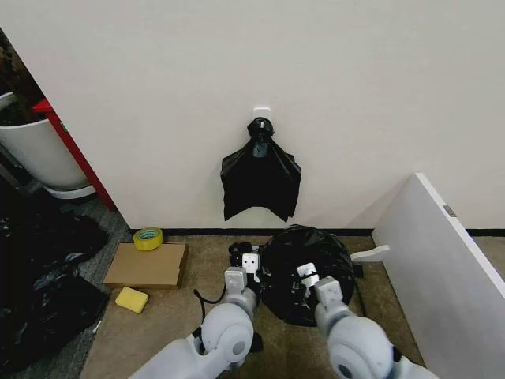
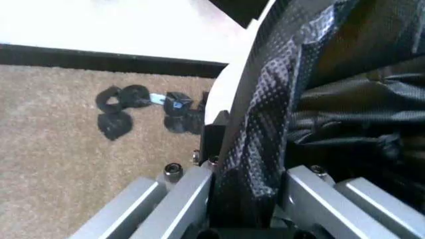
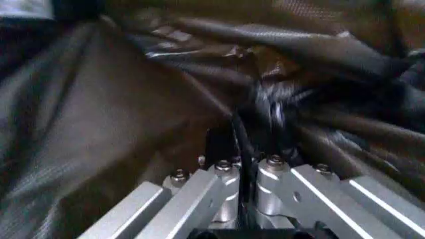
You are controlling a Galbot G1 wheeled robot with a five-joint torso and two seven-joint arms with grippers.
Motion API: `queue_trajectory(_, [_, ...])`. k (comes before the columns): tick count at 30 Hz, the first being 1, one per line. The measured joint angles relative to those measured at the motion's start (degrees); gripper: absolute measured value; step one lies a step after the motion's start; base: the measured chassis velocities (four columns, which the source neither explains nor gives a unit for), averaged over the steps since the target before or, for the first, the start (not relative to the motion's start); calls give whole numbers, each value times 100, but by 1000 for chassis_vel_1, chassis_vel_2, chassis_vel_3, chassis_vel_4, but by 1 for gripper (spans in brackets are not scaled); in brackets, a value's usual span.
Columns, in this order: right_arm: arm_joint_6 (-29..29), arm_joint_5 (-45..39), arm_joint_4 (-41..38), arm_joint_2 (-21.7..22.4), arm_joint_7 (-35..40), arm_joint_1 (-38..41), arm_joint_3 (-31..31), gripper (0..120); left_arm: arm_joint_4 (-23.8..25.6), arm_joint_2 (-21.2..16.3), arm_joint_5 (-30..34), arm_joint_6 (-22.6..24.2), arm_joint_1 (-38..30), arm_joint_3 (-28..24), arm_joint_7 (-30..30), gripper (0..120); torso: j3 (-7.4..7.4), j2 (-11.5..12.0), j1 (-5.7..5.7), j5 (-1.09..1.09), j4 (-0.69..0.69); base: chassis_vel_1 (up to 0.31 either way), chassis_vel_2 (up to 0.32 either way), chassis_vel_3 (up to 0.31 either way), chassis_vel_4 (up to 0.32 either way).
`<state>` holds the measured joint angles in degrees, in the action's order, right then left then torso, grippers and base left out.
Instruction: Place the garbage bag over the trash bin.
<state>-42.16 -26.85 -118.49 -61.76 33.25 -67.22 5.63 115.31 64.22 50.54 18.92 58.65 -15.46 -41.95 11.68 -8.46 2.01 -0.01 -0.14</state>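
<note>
The garbage bag (image 1: 304, 260), draped over the trash bin (image 2: 229, 92), is pinched by left gripper (image 1: 251, 264) and, seemingly, right gripper (image 1: 308, 278); thin film may tear if overstretched.

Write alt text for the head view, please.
Both grippers, left and right, grip the black garbage bag draped over the trash bin on the carpet by a white wall. A knotted black bag hangs above.

I'm seeing the garbage bag (image 1: 304, 260) boxed in: the wall (image 1: 237, 71) sitting close behind, a white board (image 1: 442, 253) leaning in on its right, black scraps (image 2: 143, 107) lying at its left; open carpet (image 1: 158, 332) stretching toward the cardboard (image 1: 146, 264)
</note>
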Motion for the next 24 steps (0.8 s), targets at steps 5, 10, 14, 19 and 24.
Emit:
queue_trajectory(5, [4, 775, 520, -236, 32, 335, 320, 0, 121, -102, 28, 0, 83, 58, 7, 0, 0, 0, 0, -1, -1, 0, 0, 0, 0])
queue_trajectory(10, [13, 1035, 1008, -441, -11, 615, 531, 0, 213, -113, 93, 29, 172, 225, 13, 0, 0, 0, 0, 0, 0, 0, 0, 0, 0])
queue_trajectory(14, [21, 1035, 1455, -601, -32, 866, 618, 0, 292, -164, 142, 57, 206, 308, 13, 0, 0, 0, 0, 0, -1, 0, 0, 0, 0])
queue_trajectory(19, [25, 1023, 1805, -705, -23, 1076, 656, 0, 357, -252, 153, 61, 254, 325, 23, 0, 0, 0, 0, 0, 0, 0, 0, 0, 0])
queue_trajectory(24, [29, 956, 1959, -708, 18, 1133, 651, 0, 365, -289, 153, 56, 293, 370, 37, 0, 0, 0, 0, 1, 0, 0, 0, 0, 0])
